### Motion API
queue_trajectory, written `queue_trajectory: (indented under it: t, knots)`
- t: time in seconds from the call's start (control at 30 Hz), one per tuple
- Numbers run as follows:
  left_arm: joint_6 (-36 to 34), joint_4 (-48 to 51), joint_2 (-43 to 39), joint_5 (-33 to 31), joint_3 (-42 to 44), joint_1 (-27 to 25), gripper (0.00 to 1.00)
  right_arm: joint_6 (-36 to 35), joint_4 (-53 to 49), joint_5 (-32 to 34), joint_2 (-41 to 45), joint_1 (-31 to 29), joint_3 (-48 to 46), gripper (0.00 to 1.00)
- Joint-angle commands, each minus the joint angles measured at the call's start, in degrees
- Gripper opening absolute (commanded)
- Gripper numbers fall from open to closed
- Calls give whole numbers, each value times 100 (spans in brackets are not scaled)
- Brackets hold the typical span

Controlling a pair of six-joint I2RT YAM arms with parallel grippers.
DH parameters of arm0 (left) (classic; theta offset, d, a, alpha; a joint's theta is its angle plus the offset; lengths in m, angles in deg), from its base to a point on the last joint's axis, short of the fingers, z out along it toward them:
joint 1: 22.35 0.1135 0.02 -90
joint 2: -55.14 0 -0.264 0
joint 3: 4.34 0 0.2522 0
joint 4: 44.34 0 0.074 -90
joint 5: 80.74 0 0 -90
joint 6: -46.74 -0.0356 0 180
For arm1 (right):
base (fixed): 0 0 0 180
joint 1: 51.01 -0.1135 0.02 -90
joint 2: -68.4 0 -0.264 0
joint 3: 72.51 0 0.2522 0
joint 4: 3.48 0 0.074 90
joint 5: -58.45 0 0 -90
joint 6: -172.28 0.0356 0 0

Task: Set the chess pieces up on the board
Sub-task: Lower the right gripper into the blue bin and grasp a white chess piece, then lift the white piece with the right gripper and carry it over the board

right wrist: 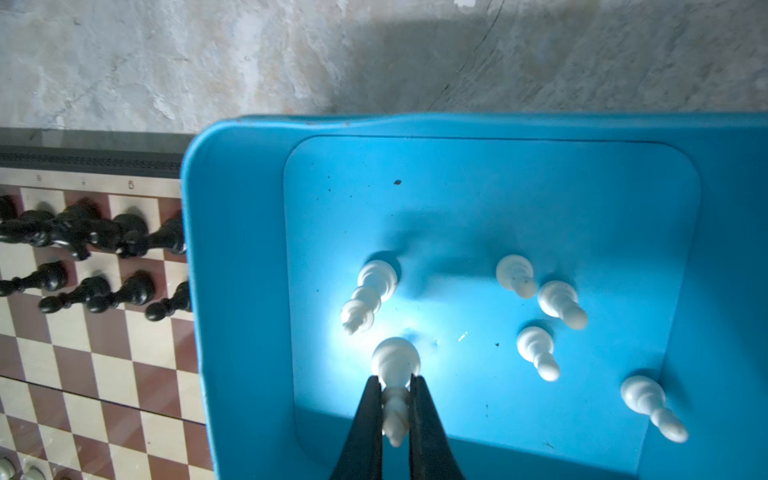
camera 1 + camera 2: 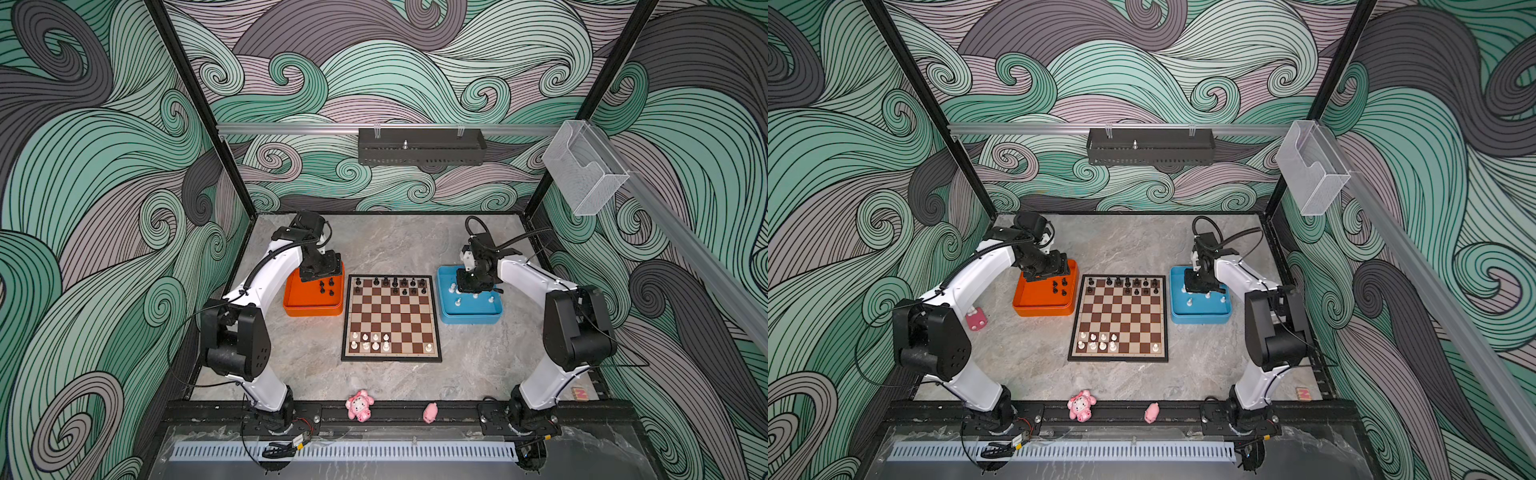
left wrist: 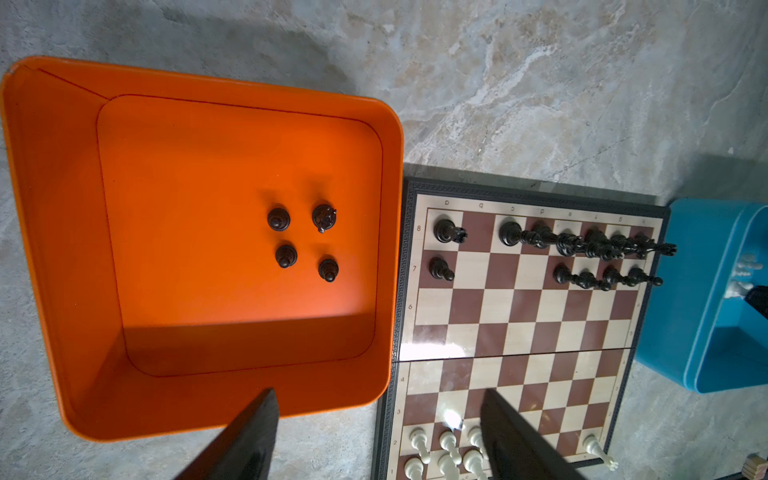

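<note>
Mia: Where is the right pincer (image 1: 395, 386)?

Tom: It hangs down into the blue tray (image 1: 232, 291), on the right of the board (image 2: 390, 320). Its two black fingers are squeezed together on a white chess piece (image 1: 395, 359).

Mia: Where on the piece?

Tom: On the thin neck, above the round foot. The piece stands straight up, and the pincer comes at it from above. The foot looks to be on the tray floor, in the left part of the tray, the side next to the board.

Mia: Which way should it go?

Tom: Probably up first, then left and toward the near side. The white pieces on the board (image 2: 376, 343) stand in the two near rows, mostly on the left. Many squares there are bare.

Mia: Could it bump something?

Tom: Maybe. A tall white piece (image 1: 370, 291) stands just beside it, and the tray wall is between it and the board.

Mia: And the left pincer (image 3: 378, 392)?

Tom: Its fingers are wide apart and hold nothing. It hovers over the orange tray (image 3: 62, 249), where four black pieces (image 3: 286, 255) stand.

Mia: Which arm is closer to the white chess piece?

Tom: The right one. The left arm is on the other side of the board.
</note>
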Motion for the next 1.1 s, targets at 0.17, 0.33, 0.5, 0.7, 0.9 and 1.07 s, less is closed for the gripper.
queue_trajectory:
  t: [0.17, 0.33, 0.5, 0.7, 0.9, 1.07]
  knots:
    - [55, -48, -42, 146, -82, 33, 79, 12, -873, 313, 715, -157, 209, 11]
    - [-3, 3, -57, 56, -152, 42, 79, -12, -1476, 398, 1240, -592, 361, 10]
    - [-76, 86, -93, 1, -163, 53, 79, 63, -1917, 551, 1615, -1449, 424, 10]
    - [-101, 140, -201, -15, -80, 134, 79, 475, -1982, 619, 1756, -2478, 340, 10]
    - [-94, 148, -243, 49, 22, 239, 79, 802, -1719, 682, 1505, -3232, 236, 10]
    - [-110, 168, -269, 66, 28, 278, 79, 914, -1430, 664, 1208, -3583, 139, 10]
